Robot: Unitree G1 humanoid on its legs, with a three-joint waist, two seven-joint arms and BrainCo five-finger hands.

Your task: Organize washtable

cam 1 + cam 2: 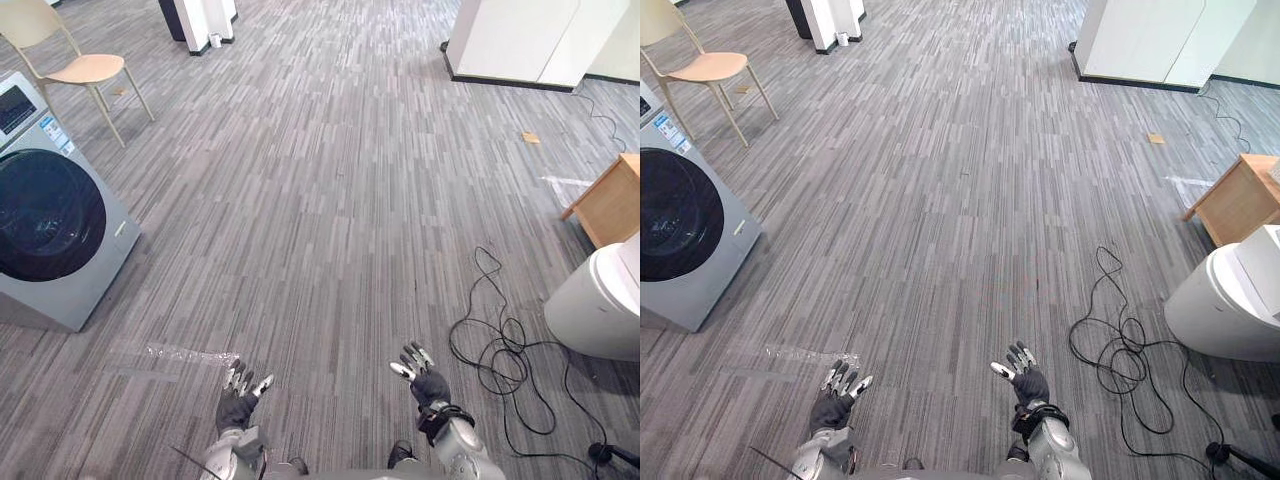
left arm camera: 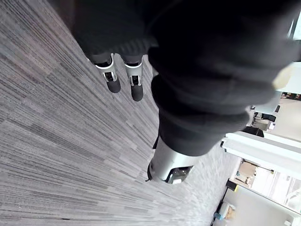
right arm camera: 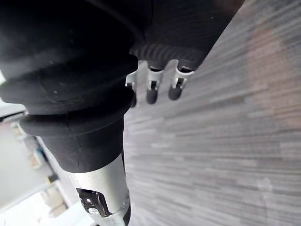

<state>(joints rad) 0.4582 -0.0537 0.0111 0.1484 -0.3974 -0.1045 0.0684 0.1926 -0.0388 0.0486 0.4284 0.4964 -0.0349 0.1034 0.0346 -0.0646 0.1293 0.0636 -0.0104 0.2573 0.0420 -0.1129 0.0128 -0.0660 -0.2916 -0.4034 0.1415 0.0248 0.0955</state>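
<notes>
Low over the grey floor point(image 1: 330, 200), the left robot hand point(image 1: 238, 405) and right robot hand point(image 1: 428, 385) hang apart, fingers spread, touching nothing. A washing machine point(image 1: 60, 230) and a chair point(image 1: 85, 68) stand at the floor's left edge, and a white container point(image 1: 595, 305) and a wooden cabinet point(image 1: 610, 200) at its right.

At seven o'clock in the head camera's frame we see the left hand point(image 1: 238, 405): a dark ribbed cover over its back and wrist, and silver fingers ending in dark tips. At five o'clock the right hand point(image 1: 425, 382) wears the same dark cover, and beneath it the right forearm point(image 1: 460, 450) is a rounded silver-grey shell. From the left wrist camera we make out the cover's fine ribbing and bulging black folds, the left fingers point(image 2: 112, 77) silver with black tips, and the thick silver left thumb point(image 2: 169, 160). The right wrist camera gives us the dark-tipped right fingers point(image 3: 151, 89) and the silver right thumb point(image 3: 101, 188), with a small metal fitting near its end.
</notes>
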